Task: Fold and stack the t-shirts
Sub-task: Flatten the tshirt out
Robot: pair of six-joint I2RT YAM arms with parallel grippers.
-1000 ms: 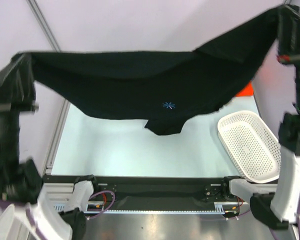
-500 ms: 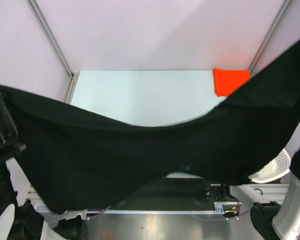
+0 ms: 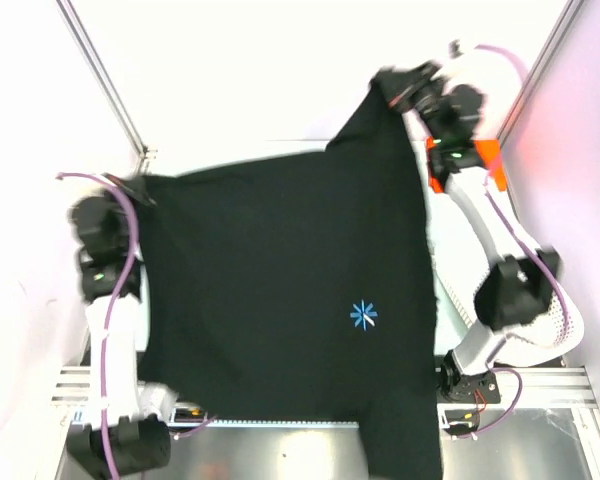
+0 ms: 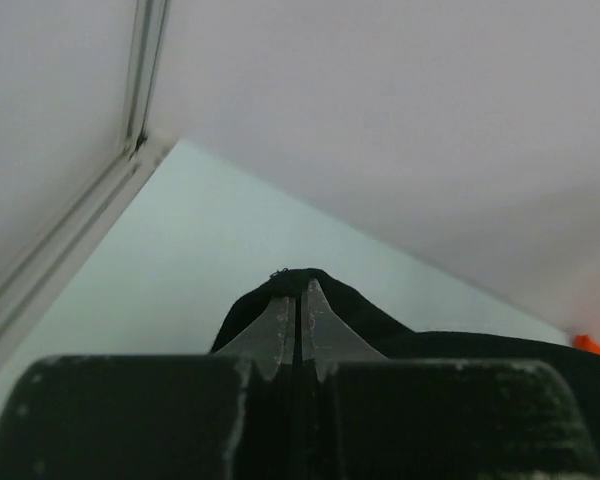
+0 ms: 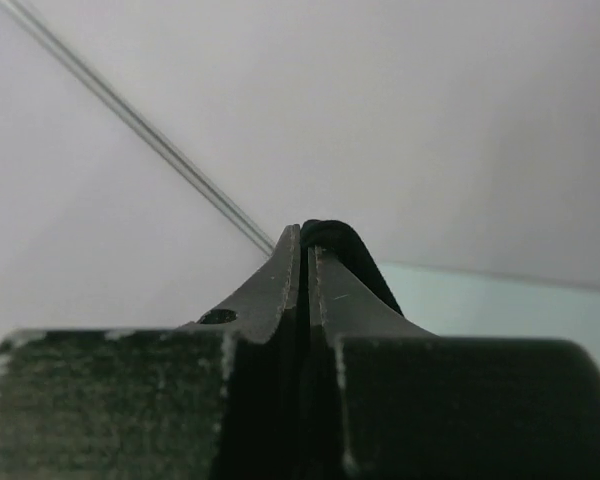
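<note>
The black t-shirt (image 3: 280, 300) is stretched wide over the table, its pale blue starburst print (image 3: 363, 315) facing up and its near hem hanging past the front edge. My left gripper (image 3: 135, 190) is shut on the shirt's far left corner, well above the table. My right gripper (image 3: 388, 85) is shut on the far right corner, higher and further back. Black cloth (image 4: 400, 330) bulges over the shut left gripper (image 4: 298, 288), and a black fold (image 5: 355, 255) wraps the shut right gripper (image 5: 308, 248). The orange-red t-shirt (image 3: 488, 155) lies at the back right, partly behind the right arm.
A sliver of the white mesh basket (image 3: 565, 340) shows at the right edge behind the right arm's elbow (image 3: 520, 290). Metal frame posts (image 3: 100, 75) rise at the back corners. Pale walls close in the table on three sides.
Both arms have swung forward and down. The black t-shirt, earlier hanging stretched high near the camera, is now spread over the table. Both grips have held.
</note>
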